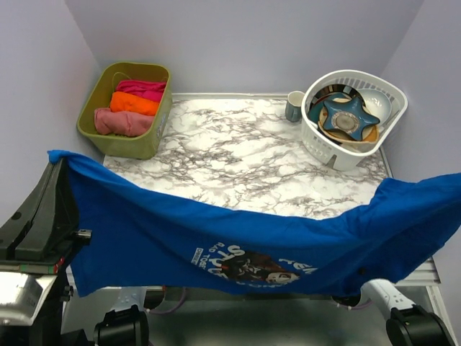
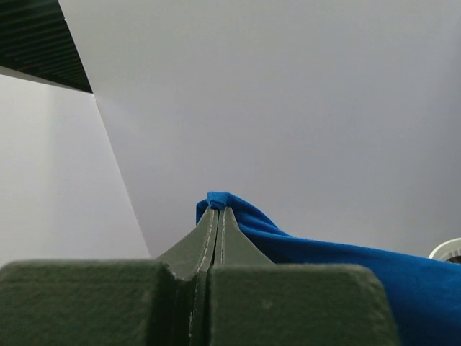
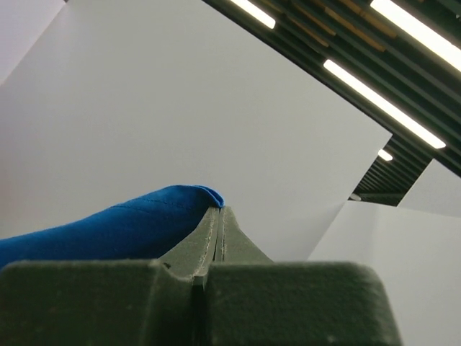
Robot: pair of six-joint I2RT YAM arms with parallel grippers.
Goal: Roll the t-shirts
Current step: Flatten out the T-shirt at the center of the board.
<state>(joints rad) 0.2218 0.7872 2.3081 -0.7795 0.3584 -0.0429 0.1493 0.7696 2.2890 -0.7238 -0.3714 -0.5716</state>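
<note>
Top external: the blue t-shirt (image 1: 144,231) hangs spread between the left hand (image 2: 218,209) and right hand (image 3: 218,209), each clamped on its upper edge, above the worktop (image 1: 238,158). Best lowered level and taut, so it lies flat.

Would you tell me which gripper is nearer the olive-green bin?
Left. The left gripper pinches a corner of the blue t-shirt just in front of the olive-green bin; the right gripper holds its opposite end, far off to the right.

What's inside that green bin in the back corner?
The green bin holds a magenta roll, an orange roll and a dusty-pink roll, side by side. Anything beneath them is hidden.
</note>
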